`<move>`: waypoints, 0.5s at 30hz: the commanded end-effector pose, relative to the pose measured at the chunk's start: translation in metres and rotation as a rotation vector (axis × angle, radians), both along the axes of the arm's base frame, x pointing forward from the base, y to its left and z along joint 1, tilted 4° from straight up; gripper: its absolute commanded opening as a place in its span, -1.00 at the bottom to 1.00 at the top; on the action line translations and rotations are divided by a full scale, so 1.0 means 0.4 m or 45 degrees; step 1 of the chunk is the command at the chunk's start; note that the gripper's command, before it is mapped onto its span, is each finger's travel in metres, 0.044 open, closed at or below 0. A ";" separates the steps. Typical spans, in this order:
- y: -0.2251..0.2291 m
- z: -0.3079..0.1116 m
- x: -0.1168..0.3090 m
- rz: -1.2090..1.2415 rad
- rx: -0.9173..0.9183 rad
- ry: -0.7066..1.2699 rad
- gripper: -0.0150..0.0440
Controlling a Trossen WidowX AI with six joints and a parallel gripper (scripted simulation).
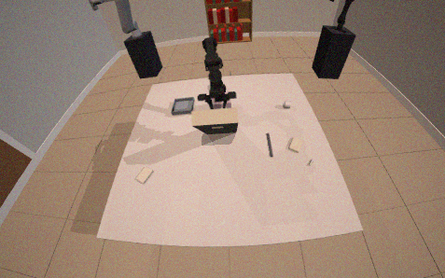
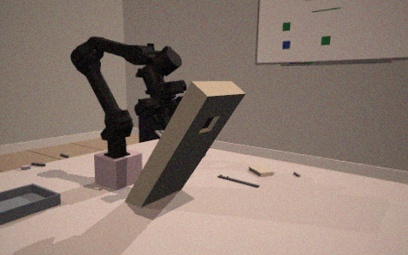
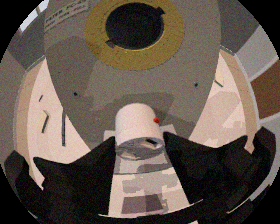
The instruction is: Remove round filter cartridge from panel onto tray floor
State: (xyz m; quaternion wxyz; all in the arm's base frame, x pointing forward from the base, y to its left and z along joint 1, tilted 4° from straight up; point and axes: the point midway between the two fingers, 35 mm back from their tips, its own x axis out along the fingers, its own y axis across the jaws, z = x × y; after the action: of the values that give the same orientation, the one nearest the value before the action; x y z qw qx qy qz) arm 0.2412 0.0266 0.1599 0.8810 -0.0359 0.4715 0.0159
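Note:
In the wrist view the tan service panel (image 3: pixel 134 63) faces me. Its round socket (image 3: pixel 134 24), ringed in yellow, is dark and empty. A white round cartridge (image 3: pixel 139 125) with a red dot on its side stands just below the socket, between my two dark fingers. My gripper (image 3: pixel 139 138) is part open, with one finger close on each side of the cartridge; I cannot see firm contact. In the top and exterior views the arm reaches down behind the leaning panel (image 2: pixel 187 141), and the fingers and cartridge are hidden there. The dark grey tray (image 2: pixel 16 202) lies on the mat to the arm's side.
The arm stands on a pinkish pedestal (image 2: pixel 117 169) right behind the panel. A dark rod (image 2: pixel 238 180), a tan block (image 2: pixel 261 171) and small bits lie on the mat beyond the panel. Another tan block (image 1: pixel 144 175) lies toward the mat's near left. Two black stands (image 1: pixel 143 53) flank the far side.

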 end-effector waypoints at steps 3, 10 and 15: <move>0.000 0.002 0.000 0.000 0.000 -0.002 0.18; 0.001 0.013 0.007 0.000 0.000 -0.002 -0.37; 0.005 0.049 0.029 0.000 0.001 -0.002 -0.49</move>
State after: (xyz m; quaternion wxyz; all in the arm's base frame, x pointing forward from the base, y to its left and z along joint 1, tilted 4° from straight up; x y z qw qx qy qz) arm 0.2457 0.0273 0.1673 0.8758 -0.0371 0.4810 0.0153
